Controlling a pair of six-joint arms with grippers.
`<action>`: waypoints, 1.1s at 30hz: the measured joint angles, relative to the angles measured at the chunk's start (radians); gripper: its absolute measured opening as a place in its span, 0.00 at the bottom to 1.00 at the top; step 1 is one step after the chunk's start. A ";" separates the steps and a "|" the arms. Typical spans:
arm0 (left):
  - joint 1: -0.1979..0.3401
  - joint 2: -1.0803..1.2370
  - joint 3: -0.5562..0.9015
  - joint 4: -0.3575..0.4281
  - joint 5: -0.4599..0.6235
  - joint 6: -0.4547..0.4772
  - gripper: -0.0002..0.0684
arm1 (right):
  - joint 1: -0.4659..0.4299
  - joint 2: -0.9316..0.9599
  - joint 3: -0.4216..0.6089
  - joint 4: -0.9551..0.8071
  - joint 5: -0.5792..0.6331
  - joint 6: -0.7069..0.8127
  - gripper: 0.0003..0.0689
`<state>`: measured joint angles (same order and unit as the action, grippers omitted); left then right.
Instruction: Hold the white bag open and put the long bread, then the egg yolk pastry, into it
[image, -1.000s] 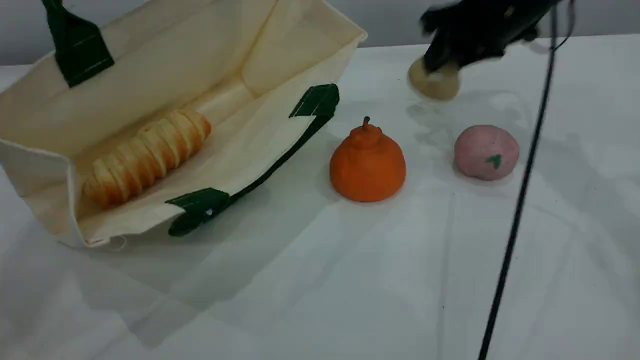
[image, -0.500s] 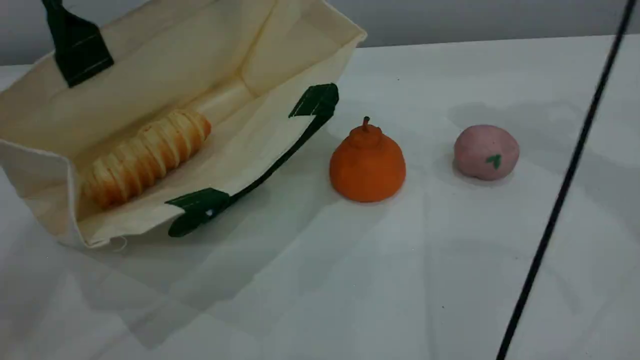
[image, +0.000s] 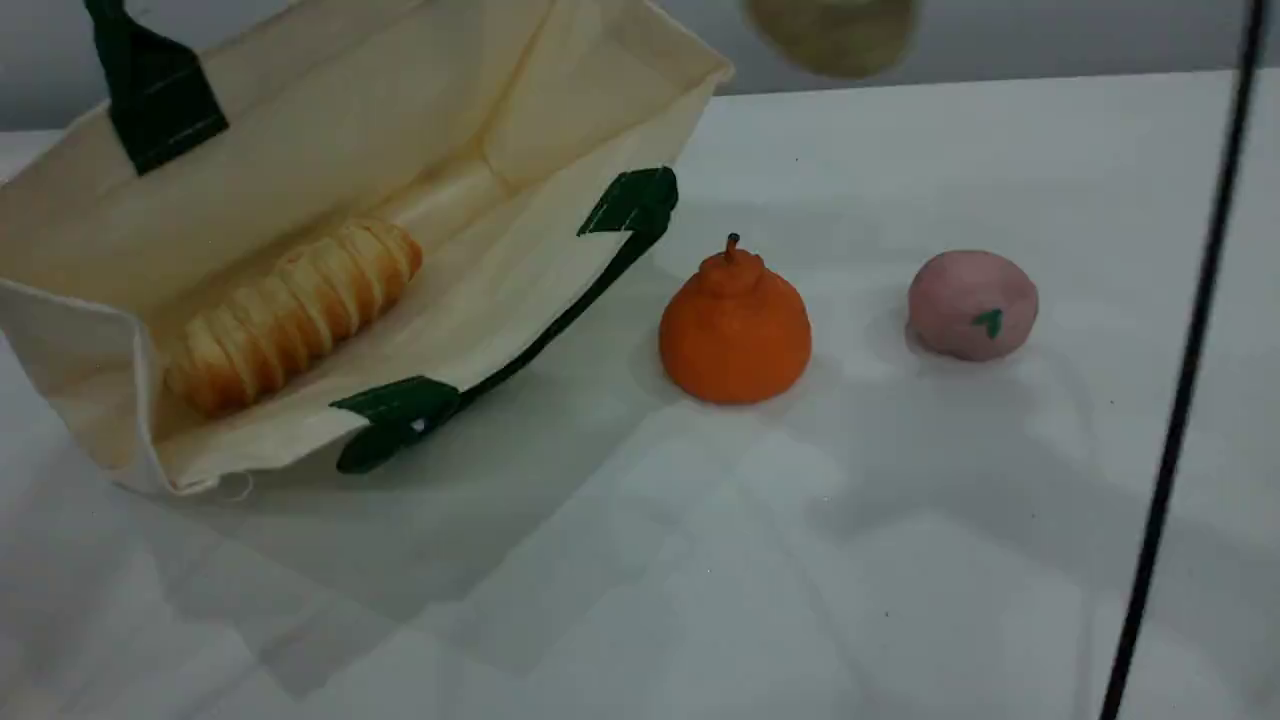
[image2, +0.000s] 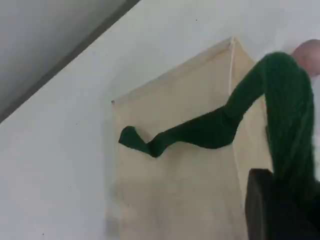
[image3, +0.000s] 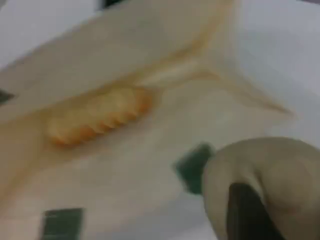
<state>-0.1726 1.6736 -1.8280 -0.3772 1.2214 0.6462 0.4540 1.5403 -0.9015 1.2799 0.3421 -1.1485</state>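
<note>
Left tool (image2: 277, 210): fingers together, pinching the green strap handle (image2: 200, 132) of the white bag (image: 330, 120), a cream canvas with its mouth lifted open.

Right tool (image3: 247, 215): partly closed, clamped on the egg yolk pastry (image3: 270, 175), a round, matte tan ball held off the table (image: 700, 560) near the bag's rim.

Long bread (image: 290, 315): ridged, golden, lying inside the bag.

On the table: orange pear-shaped item (image: 735, 330) with a stem; pink ball (image: 972, 303) with a green leaf mark.
</note>
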 joint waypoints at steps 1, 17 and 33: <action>0.000 0.000 0.000 0.000 0.000 0.000 0.12 | 0.037 0.005 -0.001 0.030 -0.016 -0.032 0.29; 0.000 0.000 0.000 -0.045 0.000 0.000 0.12 | 0.196 0.296 -0.128 0.464 0.061 -0.423 0.28; 0.000 0.000 0.000 -0.045 0.000 0.000 0.12 | 0.247 0.547 -0.374 0.465 0.098 -0.421 0.47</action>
<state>-0.1726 1.6736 -1.8280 -0.4220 1.2214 0.6462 0.7005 2.0872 -1.2758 1.7451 0.4403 -1.5699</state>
